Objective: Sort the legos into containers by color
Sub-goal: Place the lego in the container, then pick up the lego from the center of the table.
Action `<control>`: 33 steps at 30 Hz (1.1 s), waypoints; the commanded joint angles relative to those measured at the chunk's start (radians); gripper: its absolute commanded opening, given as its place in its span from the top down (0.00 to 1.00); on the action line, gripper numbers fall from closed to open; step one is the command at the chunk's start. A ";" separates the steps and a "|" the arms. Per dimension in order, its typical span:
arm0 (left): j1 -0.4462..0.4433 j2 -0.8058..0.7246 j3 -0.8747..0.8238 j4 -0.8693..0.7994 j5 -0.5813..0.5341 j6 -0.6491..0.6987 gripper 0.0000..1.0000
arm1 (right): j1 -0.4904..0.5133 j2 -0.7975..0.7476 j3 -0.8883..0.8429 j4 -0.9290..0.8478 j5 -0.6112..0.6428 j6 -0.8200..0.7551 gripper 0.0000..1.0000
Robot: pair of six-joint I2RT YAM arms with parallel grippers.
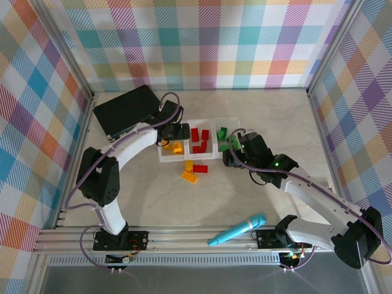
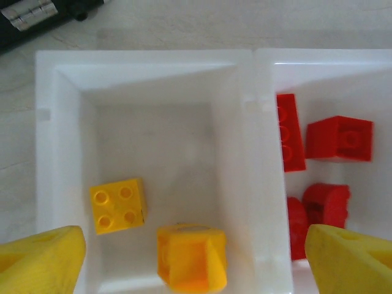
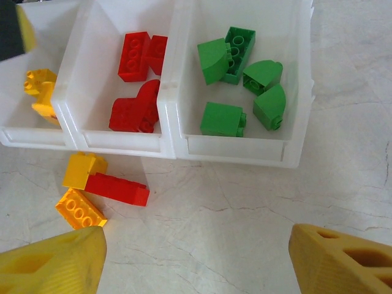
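The containers are three joined clear trays. The left tray (image 2: 61, 153) holds a yellow four-stud lego (image 2: 117, 205) and a blurred orange-yellow lego (image 2: 191, 257). My left gripper (image 2: 195, 262) hangs open over that tray (image 1: 166, 154), with neither finger touching the orange-yellow lego. The middle tray (image 3: 116, 142) holds red legos (image 3: 135, 55). Several green legos (image 3: 223, 119) are in the right tray (image 3: 236, 147). On the table in front lie a yellow lego (image 3: 82, 170), a red lego (image 3: 116, 188) and an orange lego (image 3: 81, 209). My right gripper (image 3: 199, 260) is open over bare table in front of the right tray.
A black flat case (image 1: 125, 110) lies at the back left, close behind the left arm's wrist. A teal microphone-shaped toy (image 1: 237, 229) rests near the front rail between the arm bases. Checkered walls close in the table on three sides.
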 commanded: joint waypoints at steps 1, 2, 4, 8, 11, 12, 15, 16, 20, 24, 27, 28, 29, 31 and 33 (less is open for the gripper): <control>0.001 -0.144 -0.071 -0.021 0.053 0.026 0.07 | -0.006 -0.004 -0.008 -0.022 -0.010 0.028 0.21; -0.005 -0.186 -0.114 -0.010 0.077 0.029 0.07 | -0.006 -0.002 -0.011 -0.026 -0.015 0.037 0.21; -0.026 -0.261 -0.193 0.002 0.092 0.023 0.07 | -0.006 -0.005 -0.022 -0.023 -0.022 0.052 0.21; -0.093 -0.392 -0.342 0.001 0.074 -0.046 0.08 | -0.006 -0.020 -0.051 -0.008 -0.028 0.073 0.21; -0.140 -0.439 -0.418 0.006 0.044 -0.118 0.09 | -0.006 -0.016 -0.052 -0.003 -0.034 0.075 0.21; -0.152 -0.444 -0.435 0.017 0.042 -0.131 0.10 | -0.006 -0.012 -0.051 -0.001 -0.035 0.076 0.21; -0.182 -0.429 -0.458 0.050 0.044 -0.158 0.11 | -0.006 -0.005 -0.050 0.002 -0.046 0.079 0.21; -0.191 -0.411 -0.453 0.055 0.051 -0.157 0.12 | -0.006 -0.004 -0.050 0.000 -0.048 0.082 0.21; -0.234 -0.299 -0.392 0.042 0.025 -0.155 0.13 | -0.006 -0.015 -0.062 -0.008 -0.052 0.091 0.21; -0.247 -0.184 -0.360 0.071 0.009 -0.162 0.18 | -0.005 -0.038 -0.083 -0.017 -0.039 0.093 0.21; -0.247 -0.103 -0.331 0.081 0.011 -0.163 0.22 | -0.006 -0.051 -0.100 -0.023 -0.032 0.090 0.21; -0.247 -0.082 -0.319 0.081 0.011 -0.165 0.23 | -0.006 -0.054 -0.105 -0.025 -0.033 0.089 0.21; -0.246 -0.064 -0.309 0.085 0.014 -0.166 0.23 | -0.008 -0.056 -0.108 -0.027 -0.030 0.089 0.21; -0.247 -0.043 -0.299 0.098 0.018 -0.171 0.23 | -0.008 -0.064 -0.115 -0.028 -0.029 0.089 0.21; -0.247 -0.032 -0.292 0.111 0.018 -0.181 0.23 | -0.008 -0.069 -0.119 -0.028 -0.026 0.087 0.21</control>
